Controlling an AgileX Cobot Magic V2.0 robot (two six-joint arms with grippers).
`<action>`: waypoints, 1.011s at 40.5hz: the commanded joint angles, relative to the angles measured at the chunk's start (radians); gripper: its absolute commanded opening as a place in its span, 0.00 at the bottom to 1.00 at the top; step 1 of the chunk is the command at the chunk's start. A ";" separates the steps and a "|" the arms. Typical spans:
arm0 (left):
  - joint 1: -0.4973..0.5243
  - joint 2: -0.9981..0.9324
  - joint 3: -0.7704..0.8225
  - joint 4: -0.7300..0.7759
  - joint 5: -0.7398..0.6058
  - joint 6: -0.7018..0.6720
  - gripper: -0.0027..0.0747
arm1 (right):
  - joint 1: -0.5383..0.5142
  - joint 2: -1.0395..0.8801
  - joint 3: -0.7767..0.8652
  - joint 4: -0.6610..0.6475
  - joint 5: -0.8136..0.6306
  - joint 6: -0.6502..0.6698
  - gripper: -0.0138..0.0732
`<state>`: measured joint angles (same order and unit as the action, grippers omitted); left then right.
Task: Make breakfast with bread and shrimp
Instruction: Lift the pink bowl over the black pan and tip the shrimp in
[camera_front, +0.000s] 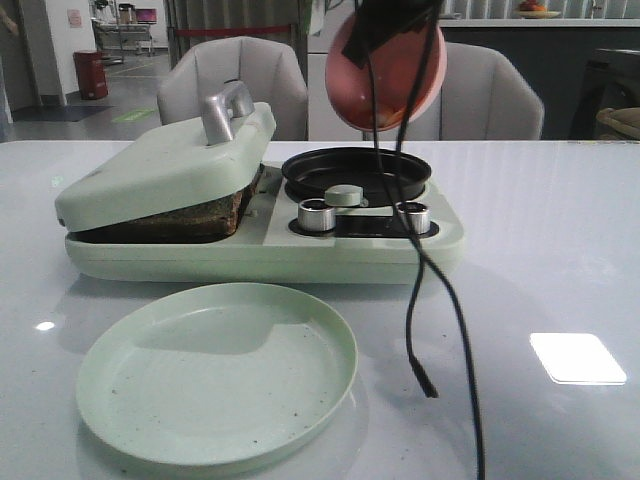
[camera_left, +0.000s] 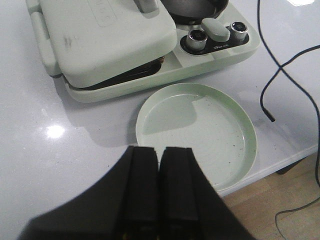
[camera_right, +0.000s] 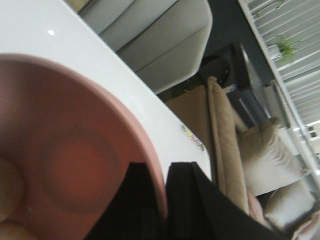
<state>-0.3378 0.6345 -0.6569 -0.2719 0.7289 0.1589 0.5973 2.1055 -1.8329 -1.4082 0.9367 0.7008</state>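
The bread (camera_front: 212, 211) lies inside the pale green breakfast maker (camera_front: 260, 250); only its brown crust shows under the nearly closed lid (camera_front: 165, 165). My right gripper (camera_right: 162, 172) is shut on the rim of a pink bowl (camera_right: 75, 165). It holds the bowl (camera_front: 385, 75) tipped steeply above the black pan (camera_front: 357, 172). Pale lumps (camera_right: 7, 200) sit at the bowl's low edge; I cannot tell what they are. The shrimp is not clearly in view. My left gripper (camera_left: 159, 155) is shut with nothing in it, above the table beside the green plate (camera_left: 197, 135).
An empty green plate (camera_front: 217, 375) lies in front of the maker. Two knobs (camera_front: 317, 214) and a lever are on the maker's front. Black cables (camera_front: 420, 300) hang from the right arm down to the table. Chairs stand behind the table.
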 joint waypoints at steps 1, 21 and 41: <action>-0.006 0.000 -0.028 -0.014 -0.068 -0.005 0.16 | 0.013 -0.048 -0.043 -0.200 0.059 0.051 0.21; -0.006 0.000 -0.028 -0.014 -0.069 -0.005 0.16 | 0.060 -0.045 -0.081 -0.403 0.189 0.042 0.21; -0.006 0.000 -0.028 -0.014 -0.069 -0.005 0.16 | 0.067 0.050 -0.117 -0.403 0.251 -0.052 0.21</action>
<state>-0.3378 0.6345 -0.6569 -0.2719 0.7289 0.1573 0.6640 2.1807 -1.9284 -1.7218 1.1416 0.6708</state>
